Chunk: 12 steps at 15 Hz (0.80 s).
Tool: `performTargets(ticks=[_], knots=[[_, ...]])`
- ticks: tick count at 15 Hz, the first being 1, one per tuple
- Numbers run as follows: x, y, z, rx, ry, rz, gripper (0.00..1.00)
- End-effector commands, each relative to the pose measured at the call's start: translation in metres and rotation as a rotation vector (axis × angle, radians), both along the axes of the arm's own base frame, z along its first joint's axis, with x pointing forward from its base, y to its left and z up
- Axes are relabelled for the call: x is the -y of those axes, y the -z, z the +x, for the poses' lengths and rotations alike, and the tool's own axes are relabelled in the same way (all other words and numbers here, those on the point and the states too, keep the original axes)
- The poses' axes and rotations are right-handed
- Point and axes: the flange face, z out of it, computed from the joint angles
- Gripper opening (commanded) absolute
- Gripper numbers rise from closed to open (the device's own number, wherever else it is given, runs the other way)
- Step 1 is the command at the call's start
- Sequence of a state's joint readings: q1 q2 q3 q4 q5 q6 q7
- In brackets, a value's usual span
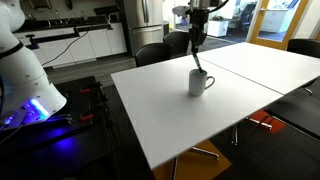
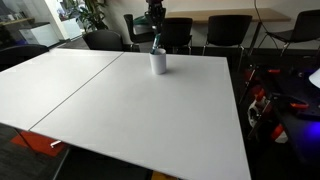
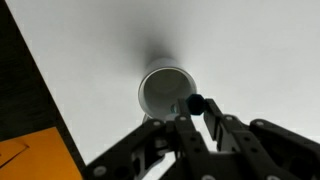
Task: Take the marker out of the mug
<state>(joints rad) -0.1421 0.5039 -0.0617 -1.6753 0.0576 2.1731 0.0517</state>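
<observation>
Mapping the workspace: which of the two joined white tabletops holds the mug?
The tabletop beside the blue-lit equipment: the mug stands on its side of the seam, not on the neighbouring top.

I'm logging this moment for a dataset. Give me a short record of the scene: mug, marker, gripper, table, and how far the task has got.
mug: upright on the table, handle showing at its side
marker: lower end in the mug, top end above the rim
gripper: right above the mug, a finger on either side of the marker's top; it is clamped
table: white, bears only the mug
task: marker not yet out
</observation>
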Motion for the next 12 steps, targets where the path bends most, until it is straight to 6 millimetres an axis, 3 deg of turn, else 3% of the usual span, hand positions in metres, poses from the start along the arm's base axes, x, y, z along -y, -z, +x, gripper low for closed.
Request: performTargets(ticks=[1,6,12], knots=[[-0.014,-0.034,-0.025,0.003,0.031,-0.007,0.05],[-0.037,-0.054,-0.033,0.045,-0.038,-0.008,0.05],[-0.079,-0.033,-0.025,0.099,-0.179,-0.085,0.05]])
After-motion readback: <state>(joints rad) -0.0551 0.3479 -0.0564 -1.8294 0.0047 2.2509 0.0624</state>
